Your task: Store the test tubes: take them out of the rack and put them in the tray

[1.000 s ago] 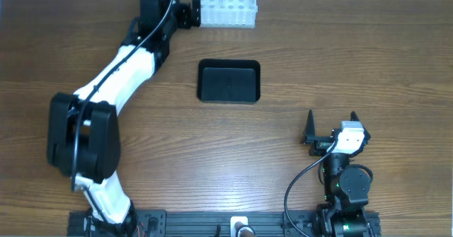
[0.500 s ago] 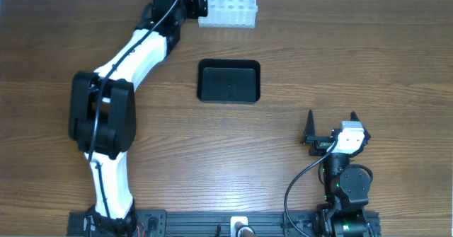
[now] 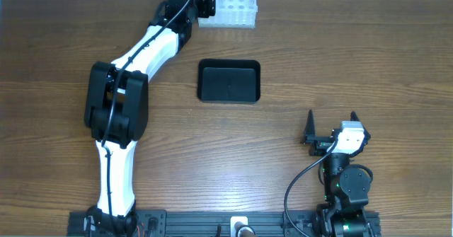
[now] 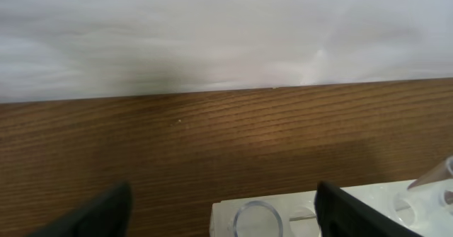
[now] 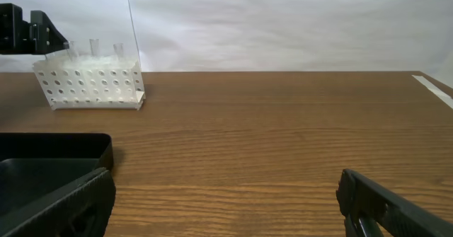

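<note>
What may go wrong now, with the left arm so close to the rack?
The left end effector is open at the end of the rack; a push might slide or tip the rack. The test tubes are clear and thin, so the grasp might close beside one and miss it.

My left arm is stretched out long, far from its base, with the wrist turned so the left gripper points sideways toward the other arm's side, its fingers spread wide. My right arm sits folded close over its base, the right gripper aimed forward, low and level, with its fingers parted wide too.
</note>
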{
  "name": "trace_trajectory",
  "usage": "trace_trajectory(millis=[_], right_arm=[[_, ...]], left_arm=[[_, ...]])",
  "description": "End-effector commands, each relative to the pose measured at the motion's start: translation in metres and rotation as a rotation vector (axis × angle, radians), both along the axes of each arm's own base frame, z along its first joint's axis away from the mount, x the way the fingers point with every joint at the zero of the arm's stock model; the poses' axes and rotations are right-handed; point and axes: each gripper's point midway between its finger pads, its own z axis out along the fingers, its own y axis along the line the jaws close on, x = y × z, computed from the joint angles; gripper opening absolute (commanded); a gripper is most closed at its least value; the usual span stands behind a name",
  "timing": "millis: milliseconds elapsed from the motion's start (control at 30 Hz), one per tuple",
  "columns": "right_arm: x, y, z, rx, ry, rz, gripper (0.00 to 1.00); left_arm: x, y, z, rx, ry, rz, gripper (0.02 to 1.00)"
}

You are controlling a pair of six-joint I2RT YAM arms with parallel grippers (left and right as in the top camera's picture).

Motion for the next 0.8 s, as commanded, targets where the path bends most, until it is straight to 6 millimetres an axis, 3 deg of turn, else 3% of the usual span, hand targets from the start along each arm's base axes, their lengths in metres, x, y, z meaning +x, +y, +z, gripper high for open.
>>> trace_trajectory(millis=[33,333,800], right_arm=[[-0.0002,0.0024,-0.0010,0.004,-0.002,0.011,0.993],[-0.0002,0.0024,-0.0010,0.004,-0.002,0.011,0.993],[-0.0002,0.0024,-0.0010,0.004,-0.002,0.011,0.993]], left_arm=[[0.0055,-0.0012,0.0013,-0.005,-0.010,0.006,0.717],[0.0052,-0.0022,-0.0046,-0.003,-0.001,0.004,0.511],[0.0036,-0.0109,-0.0028,-0.005,-0.009,-0.010,0.294]])
